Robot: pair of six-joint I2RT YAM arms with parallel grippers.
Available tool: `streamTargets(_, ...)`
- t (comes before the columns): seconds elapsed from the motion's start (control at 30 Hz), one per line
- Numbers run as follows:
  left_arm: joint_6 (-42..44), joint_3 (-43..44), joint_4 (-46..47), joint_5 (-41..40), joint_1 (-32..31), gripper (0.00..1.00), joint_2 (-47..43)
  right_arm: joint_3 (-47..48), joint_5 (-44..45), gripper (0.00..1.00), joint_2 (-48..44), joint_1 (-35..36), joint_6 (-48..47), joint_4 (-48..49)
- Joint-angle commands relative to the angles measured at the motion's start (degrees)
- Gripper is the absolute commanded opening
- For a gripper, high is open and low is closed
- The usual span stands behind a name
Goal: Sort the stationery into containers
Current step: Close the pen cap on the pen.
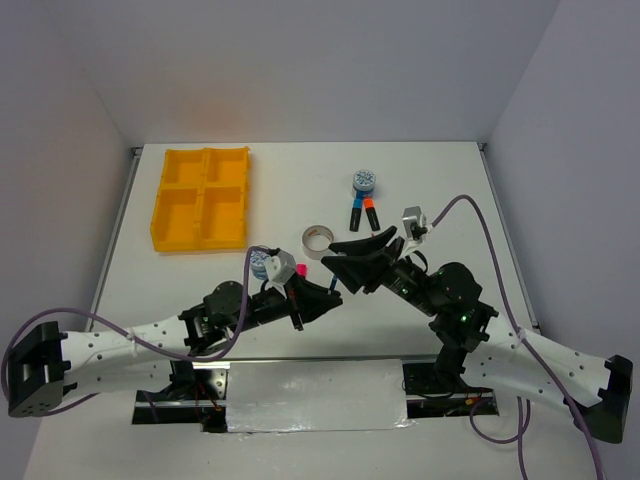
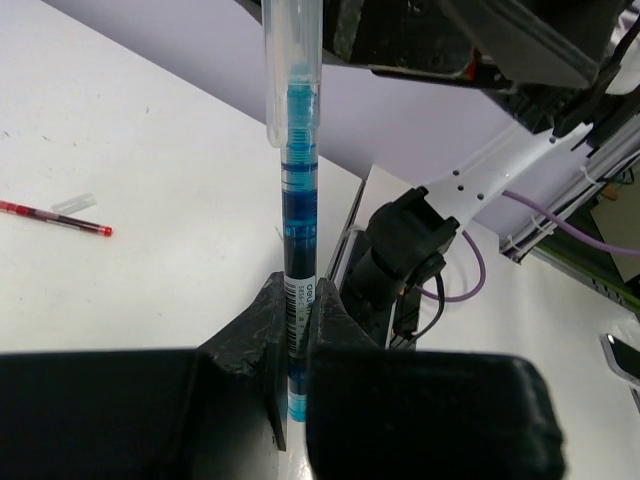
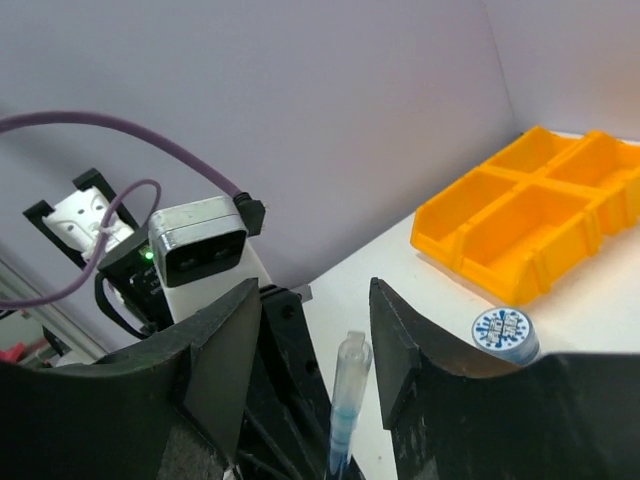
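The teal pen (image 2: 299, 200) is clamped at its lower end by the left gripper (image 2: 297, 322) and held upright above the middle of the tabletop, toward the near edge. The jaws of the right gripper (image 3: 318, 305) stand apart either side of the pen's cap, untouching. That arm is best drawn clear before the pen is carried to the yellow tray (image 1: 200, 238) at the far left corner.

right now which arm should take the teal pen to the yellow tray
Left. The left gripper is shut on the teal pen, and the yellow tray is on the left side too. The right gripper stands open, holding nothing.
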Motion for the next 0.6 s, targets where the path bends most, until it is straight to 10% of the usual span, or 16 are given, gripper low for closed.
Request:
streamTargets(0.0,1.7,-0.3,2.2,2.5,0.1,0.00,-1.9,3.4,0.7,0.54,1.4,0.2,-1.2,-3.1)
streamTargets(0.37,2.1,-0.3,1.9,2.2,0.2,0.00,-2.4,2.4,-0.1,0.02,1.1,0.2,-0.3,-2.5)
streamTargets(0.57,3.5,1.9,0.2,1.9,0.1,0.00,-2.2,-0.4,-2.6,0.00,2.5,0.2,0.7,0.8)
